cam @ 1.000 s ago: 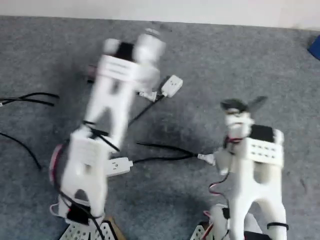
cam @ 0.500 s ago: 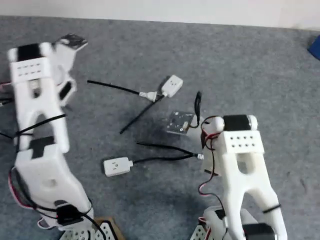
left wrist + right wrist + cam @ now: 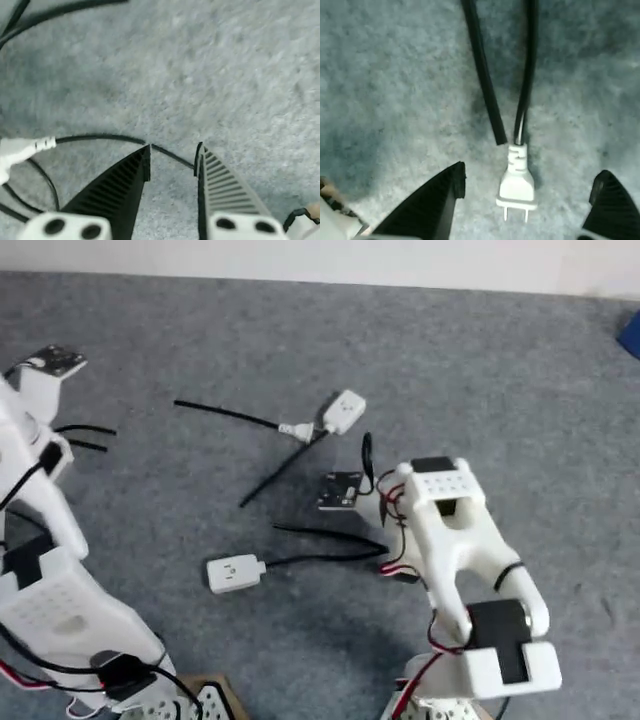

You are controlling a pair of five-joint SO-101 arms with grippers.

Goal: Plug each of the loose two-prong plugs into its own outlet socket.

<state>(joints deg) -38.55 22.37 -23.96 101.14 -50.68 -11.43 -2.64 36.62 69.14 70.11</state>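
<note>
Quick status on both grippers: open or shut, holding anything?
Left gripper: open, empty.
Right gripper: open, empty; white two-prong plug lies ungripped on the carpet between its fingers.

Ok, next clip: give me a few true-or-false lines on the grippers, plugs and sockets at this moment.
1. The right gripper is open over a white two-prong plug lying on the carpet. True.
2. That plug sits in a socket. False: its prongs are bare.
3. The left gripper is shut on a plug. False: it is open, with a black cable beneath it.
4. Two white outlet sockets lie on the carpet. True.
</note>
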